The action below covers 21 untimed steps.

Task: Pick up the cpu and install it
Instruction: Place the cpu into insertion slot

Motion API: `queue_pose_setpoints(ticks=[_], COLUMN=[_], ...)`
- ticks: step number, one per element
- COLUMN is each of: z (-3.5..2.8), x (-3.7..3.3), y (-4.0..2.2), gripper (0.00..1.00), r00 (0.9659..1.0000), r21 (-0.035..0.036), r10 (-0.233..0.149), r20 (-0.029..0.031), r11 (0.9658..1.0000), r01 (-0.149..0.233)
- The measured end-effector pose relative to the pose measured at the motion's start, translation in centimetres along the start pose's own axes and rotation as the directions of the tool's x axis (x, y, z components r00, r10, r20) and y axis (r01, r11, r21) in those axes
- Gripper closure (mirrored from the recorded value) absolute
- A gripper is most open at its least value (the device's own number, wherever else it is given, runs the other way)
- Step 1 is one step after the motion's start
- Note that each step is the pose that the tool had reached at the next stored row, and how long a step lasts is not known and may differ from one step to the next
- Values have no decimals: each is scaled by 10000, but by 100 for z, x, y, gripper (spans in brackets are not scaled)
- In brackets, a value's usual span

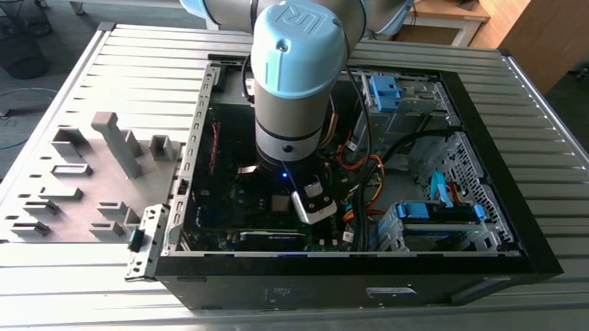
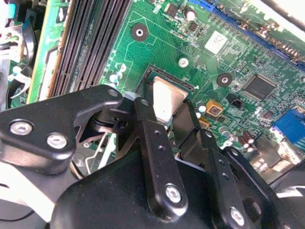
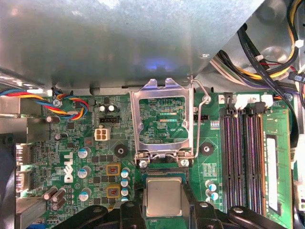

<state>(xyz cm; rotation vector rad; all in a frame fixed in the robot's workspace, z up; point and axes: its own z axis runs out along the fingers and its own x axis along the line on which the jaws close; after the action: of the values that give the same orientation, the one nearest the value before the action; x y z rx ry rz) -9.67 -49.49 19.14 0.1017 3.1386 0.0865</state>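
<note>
Two black fingers (image 2: 147, 129) pinch the cpu (image 2: 167, 98) by opposite edges, holding it flat at the socket (image 2: 176, 78) of the green motherboard (image 2: 157, 43); whether it is seated I cannot tell. Just beyond, the socket's metal frame (image 3: 135, 121) stands raised, with memory slots (image 3: 243, 152) beside it. Farther out, the open case (image 1: 350, 276) lies on the slatted bench (image 1: 138, 62), with a grey tray (image 1: 83, 200) at the exterior view's left.

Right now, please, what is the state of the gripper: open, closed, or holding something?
Gripper: closed on the cpu, just over the open socket.
</note>
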Motion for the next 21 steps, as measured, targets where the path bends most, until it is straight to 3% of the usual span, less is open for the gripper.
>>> queue_pose_setpoints(ticks=[8, 10, 11, 17, 21], z=[8, 10, 11, 9, -25], x=[0, 0, 0, 0, 0], y=[1, 2, 2, 1, 3], gripper=[59, 58, 52, 52, 52], r00=[10000, 10000, 10000, 10000, 10000], r21=[-6, -13, -12, -7, -7], r10=[0, 1, 1, 0, 1], r20=[3, 4, 5, 3, 3], r11=[10000, 10000, 10000, 10000, 10000], r01=[0, -1, -1, 0, -1])
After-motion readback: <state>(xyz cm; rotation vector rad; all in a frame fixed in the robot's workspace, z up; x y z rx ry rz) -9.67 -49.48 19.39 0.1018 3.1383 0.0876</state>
